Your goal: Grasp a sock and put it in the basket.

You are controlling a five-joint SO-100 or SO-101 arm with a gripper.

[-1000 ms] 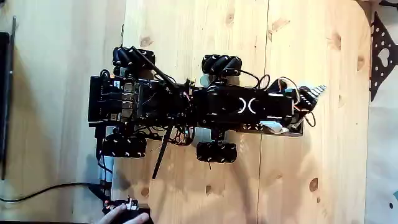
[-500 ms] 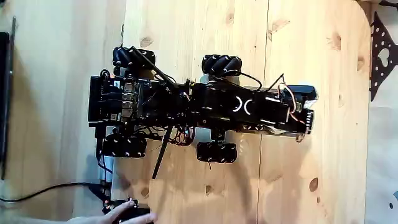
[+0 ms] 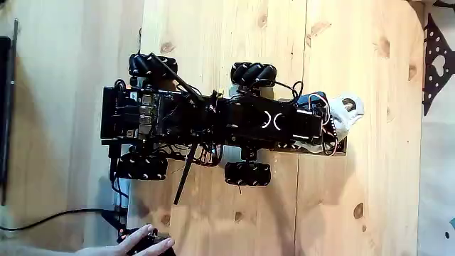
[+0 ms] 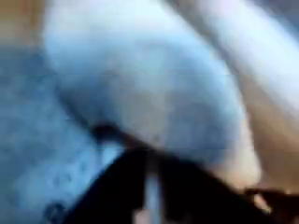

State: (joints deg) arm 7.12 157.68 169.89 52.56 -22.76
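Observation:
The fixed view looks down on the wheeled chassis [image 3: 142, 117], with the black arm [image 3: 266, 121] stretched to the right. The sock [image 3: 347, 110], white with a dark oval mark, is bunched at the arm's tip. My gripper [image 3: 335, 117] looks shut on it, though the cloth hides the jaws. Just below the arm's end, a brown strip of the basket [image 3: 340, 150] peeks out; the rest of it lies under the arm. In the wrist view the sock [image 4: 159, 84] is a blurred white mass pressed close above a dark finger [image 4: 126, 191].
A person's hand [image 3: 138, 245] rests on a dark controller at the bottom left, with a black cable [image 3: 43, 220] running left from it. A dark patterned mat [image 3: 435, 64] lies at the right edge. A dark object [image 3: 6, 114] lies along the left edge.
The arm has pulled back a little to the left. The white sock now shows at its tip, where half a second ago there was mostly dark gripper hardware.

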